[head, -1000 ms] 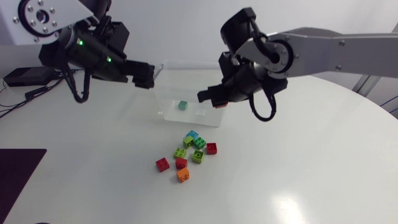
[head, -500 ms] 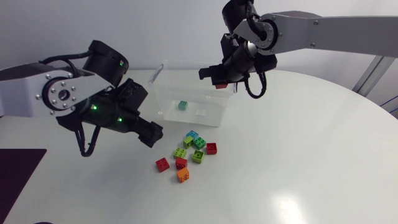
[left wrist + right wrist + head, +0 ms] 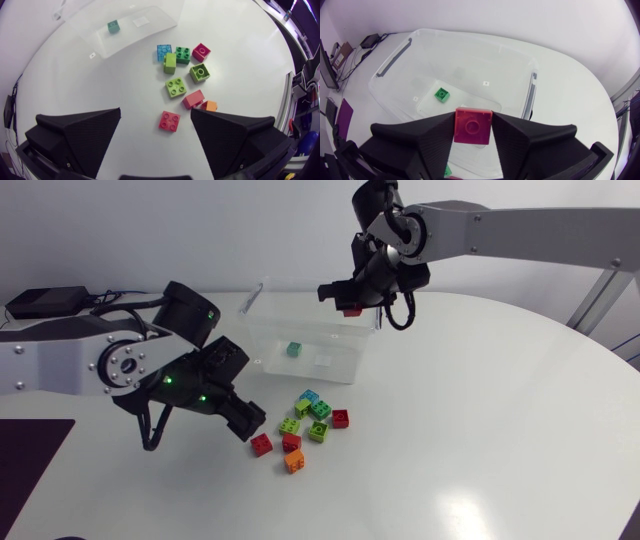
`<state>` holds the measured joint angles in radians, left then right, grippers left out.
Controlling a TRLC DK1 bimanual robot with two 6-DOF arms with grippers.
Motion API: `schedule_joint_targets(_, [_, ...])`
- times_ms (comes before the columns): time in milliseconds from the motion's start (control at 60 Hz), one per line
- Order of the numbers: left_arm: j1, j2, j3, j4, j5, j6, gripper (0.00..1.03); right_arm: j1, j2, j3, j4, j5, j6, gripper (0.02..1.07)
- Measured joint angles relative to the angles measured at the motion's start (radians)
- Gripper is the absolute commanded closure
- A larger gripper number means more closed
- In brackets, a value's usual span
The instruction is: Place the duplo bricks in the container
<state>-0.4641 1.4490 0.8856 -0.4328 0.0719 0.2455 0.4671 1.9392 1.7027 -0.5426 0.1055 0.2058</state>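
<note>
Right end effector (image 3: 346, 298) clamped on red brick (image 3: 351, 310), upper centre, near container (image 3: 322, 345) rim; risks dropping outside if released now. Left end effector (image 3: 250, 420) wide open, lower left.

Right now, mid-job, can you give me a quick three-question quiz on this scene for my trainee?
1. True or false: the right gripper is shut on a red brick above the container.
2. Which brick shows between the left gripper's open fingers? A) blue B) a second red one C) dark green
3. Fill in: the number of bricks lying inside the container is ___.

Key: 1 true; 2 B, the lone red brick; 3 one, the green brick.
</note>
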Motion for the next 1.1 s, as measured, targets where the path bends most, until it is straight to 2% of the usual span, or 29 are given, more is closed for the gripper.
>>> schedule_joint_targets(50, [-0.006,0.01,-0.01,0.003,0.003,0.013,0.06,0.0,0.01,0.003,-0.001,0.0,0.0,0.07])
schedule_joint_targets(367, [-0.031,0.109,-0.034,0.059,0.007,0.104,0.06,0.002,-0.008,-0.005,-0.008,0.0,-0.019,0.07])
schedule_joint_targets(633, [-0.039,0.19,-0.048,0.11,0.006,0.162,0.06,0.05,-0.271,-0.246,-0.003,0.0,-0.023,0.07])
schedule_joint_targets(850, [-0.039,0.257,-0.049,0.137,0.007,0.195,0.08,0.092,-0.386,-0.473,0.052,0.0,-0.018,0.07])
schedule_joint_targets(983, [-0.039,0.274,-0.049,0.147,0.007,0.205,0.22,0.109,-0.391,-0.569,0.099,0.0,0.008,0.07])
schedule_joint_targets(1100, [-0.039,0.281,-0.05,0.16,0.01,0.205,0.48,0.123,-0.391,-0.621,0.135,0.0,0.035,0.07])
